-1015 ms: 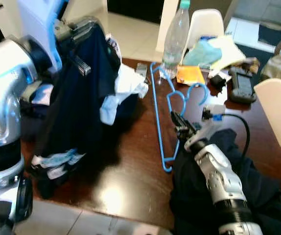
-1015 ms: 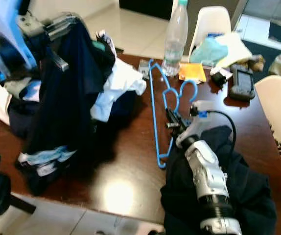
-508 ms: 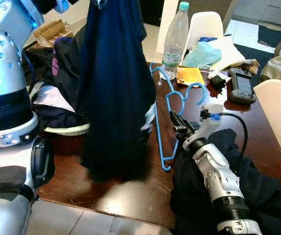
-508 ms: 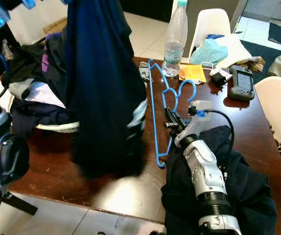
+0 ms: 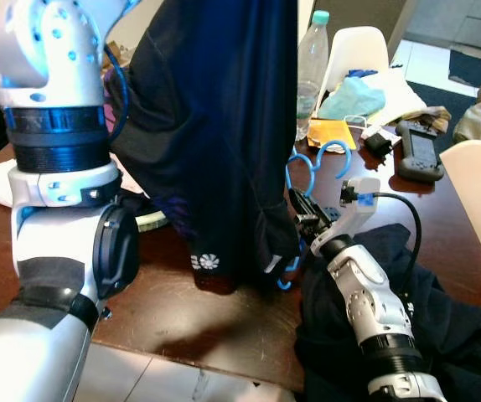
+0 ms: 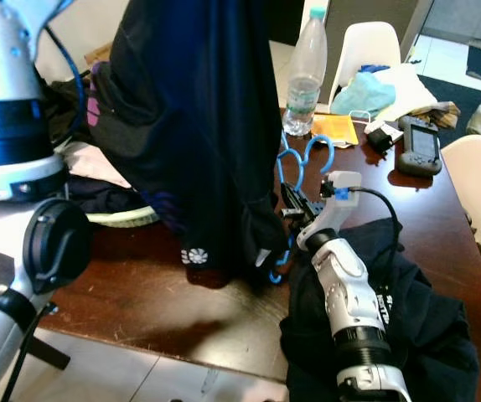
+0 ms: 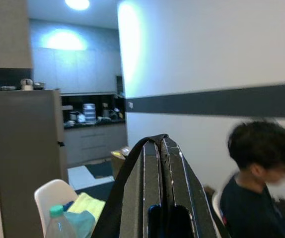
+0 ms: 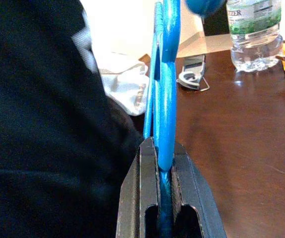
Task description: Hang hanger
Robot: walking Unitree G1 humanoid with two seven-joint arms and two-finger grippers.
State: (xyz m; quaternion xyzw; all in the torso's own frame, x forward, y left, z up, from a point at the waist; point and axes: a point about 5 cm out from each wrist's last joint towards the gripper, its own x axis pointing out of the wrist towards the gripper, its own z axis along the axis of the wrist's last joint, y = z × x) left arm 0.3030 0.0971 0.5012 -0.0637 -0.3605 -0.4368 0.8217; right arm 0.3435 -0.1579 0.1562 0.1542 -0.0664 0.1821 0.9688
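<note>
A blue plastic hanger (image 5: 334, 150) is held on edge above the dark wooden table (image 5: 182, 301), and my right gripper (image 5: 301, 205) is shut on its lower bar. In the right wrist view the blue bar (image 8: 166, 99) runs out from between the closed fingers (image 8: 147, 163). My left arm (image 5: 56, 126) is raised high and a dark navy garment (image 5: 215, 126) hangs from it down to the tabletop, covering most of the hanger. In the left wrist view my left gripper (image 7: 161, 141) is shut, with a band of dark fabric (image 7: 127, 168) looping over its tips.
A water bottle (image 5: 310, 59), an orange packet (image 5: 328, 132) and a black handheld device (image 5: 414, 151) lie at the table's far side. White chairs (image 5: 354, 46) stand behind and to the right. Dark cloth (image 5: 442, 335) lies under my right arm. A person (image 7: 256, 188) is nearby.
My left arm has lifted the dark garment off the table and swung it rightward, so it now hangs over the hanger. My right gripper has stayed shut on the hanger.
</note>
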